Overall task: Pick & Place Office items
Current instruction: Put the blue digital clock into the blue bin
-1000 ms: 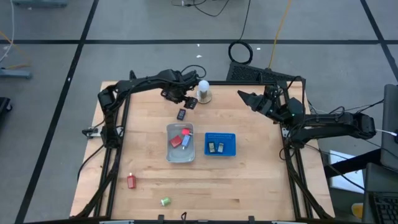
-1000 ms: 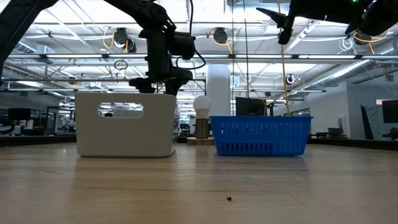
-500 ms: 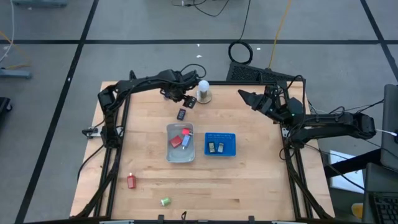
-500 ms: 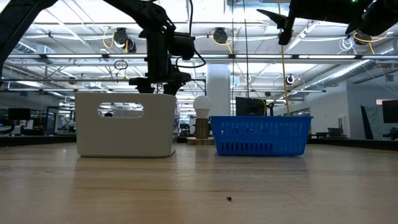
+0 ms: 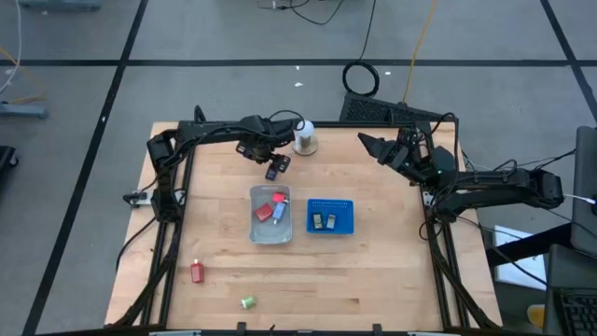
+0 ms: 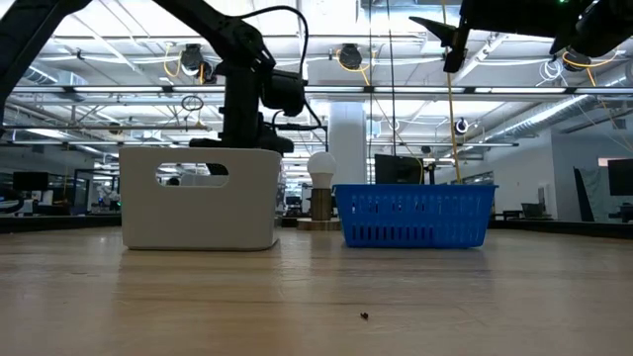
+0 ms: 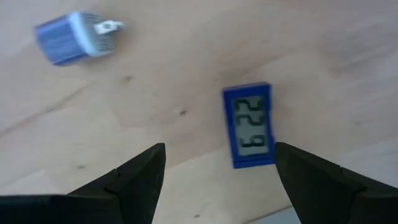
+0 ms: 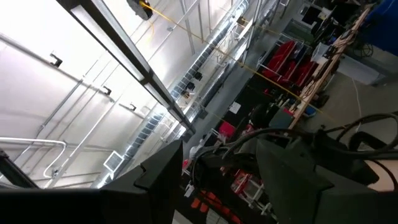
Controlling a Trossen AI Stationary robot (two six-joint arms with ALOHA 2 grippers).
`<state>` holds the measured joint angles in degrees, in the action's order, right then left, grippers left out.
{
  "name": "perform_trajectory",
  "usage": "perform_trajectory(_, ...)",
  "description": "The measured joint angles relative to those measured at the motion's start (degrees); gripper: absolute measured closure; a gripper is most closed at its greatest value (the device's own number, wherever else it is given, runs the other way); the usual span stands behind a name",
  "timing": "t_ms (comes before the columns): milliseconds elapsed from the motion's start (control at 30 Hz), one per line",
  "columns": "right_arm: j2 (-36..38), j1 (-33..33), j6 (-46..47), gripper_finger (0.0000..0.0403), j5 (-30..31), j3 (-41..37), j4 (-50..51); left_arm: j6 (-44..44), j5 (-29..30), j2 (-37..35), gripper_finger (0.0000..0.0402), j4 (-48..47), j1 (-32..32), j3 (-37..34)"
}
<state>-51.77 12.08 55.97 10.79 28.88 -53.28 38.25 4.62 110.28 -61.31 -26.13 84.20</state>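
My left gripper [image 7: 217,155] points down at the far middle of the table, open, just above the wood. A small blue item with a grey number display [image 7: 250,134] lies flat beyond its fingertips, nearer one finger, untouched; in the high view it is the dark speck [image 5: 273,170] beside the gripper [image 5: 264,155]. A blue-and-white plug item [image 7: 71,38] lies farther off. Red and blue items lie in the clear tray [image 5: 254,229], two dark ones in the blue basket [image 5: 347,217]. My right gripper [image 5: 367,145] waits raised at the far right, open, its fingers tipped upward.
A white ball on a round base [image 5: 303,136] stands just right of my left gripper. A red item [image 5: 197,272] and a green one [image 5: 247,301] lie near the front left edge. In the low view the tray [image 6: 201,198] hides my left gripper's fingertips.
My left gripper has come down toward the table and shifted a little toward the near-left, closing in on the small blue display item; its fingers stay as wide apart as before. The items have not moved.
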Motion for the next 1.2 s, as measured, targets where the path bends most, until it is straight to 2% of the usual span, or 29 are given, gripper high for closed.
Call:
perform_trajectory(333, 0.0, 0.0, -0.1, 0.0206, 0.0, 0.0, 0.0, 4.4, -1.6, 0.0, 0.0098, 4.6, 2.3, -0.2)
perform_trajectory(633, 0.0, 0.0, -0.1, 0.0206, 0.0, 0.0, 0.0, 4.3, -2.1, 0.0, 0.0098, 4.6, 1.7, -0.2)
perform_trajectory(833, 0.0, 0.0, -0.1, 0.0206, -0.1, 0.0, 0.0, 3.6, -4.9, 3.4, 0.0098, 4.5, 0.6, -0.2)
perform_trajectory(1200, 0.0, 0.0, -0.1, 0.0206, -0.3, 0.0, -0.1, 4.4, -5.6, 8.2, 0.0098, 4.7, 1.2, -0.2)
